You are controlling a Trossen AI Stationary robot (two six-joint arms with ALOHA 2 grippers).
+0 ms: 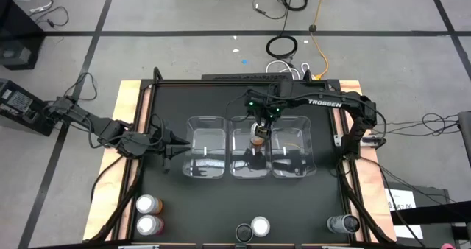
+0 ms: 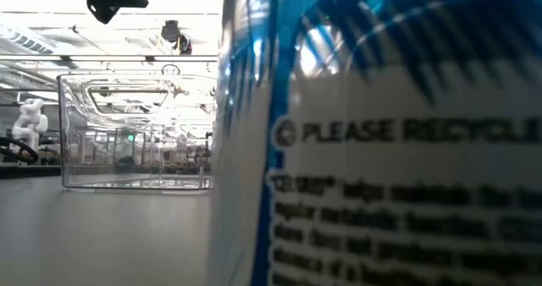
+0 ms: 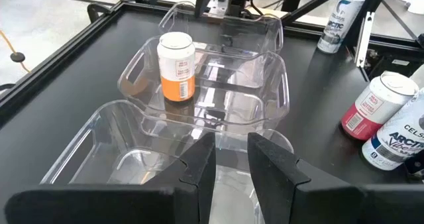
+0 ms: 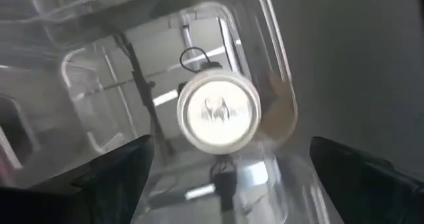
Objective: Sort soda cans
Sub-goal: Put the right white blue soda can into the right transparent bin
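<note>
Broadly, a black rectangular table (image 1: pixel 184 205) with a pale wooden border carries three clear rectangular plastic bins in a row; the left bin (image 1: pixel 205 147) and the right bin (image 1: pixel 293 147) hold nothing visible, while the middle bin (image 1: pixel 249 147) holds one orange-brown soda can with a white upper band and silver top (image 3: pixel 177 66), standing upright near the bin's far end; the right gripper (image 1: pixel 259 120) hangs directly above that can with its fingers spread wide, clear of the can; the left gripper (image 3: pixel 230 159) is held high at the left side of the table, just beside the left bin, its fingers drawn close with a narrow gap and nothing between them; along the near edge stand two pink-sided cans (image 1: pixel 149 214) at the left, a blue-and-white can (image 1: pixel 260 226) in the middle, and a dark grey can (image 1: pixel 344 223) at the right.
</note>
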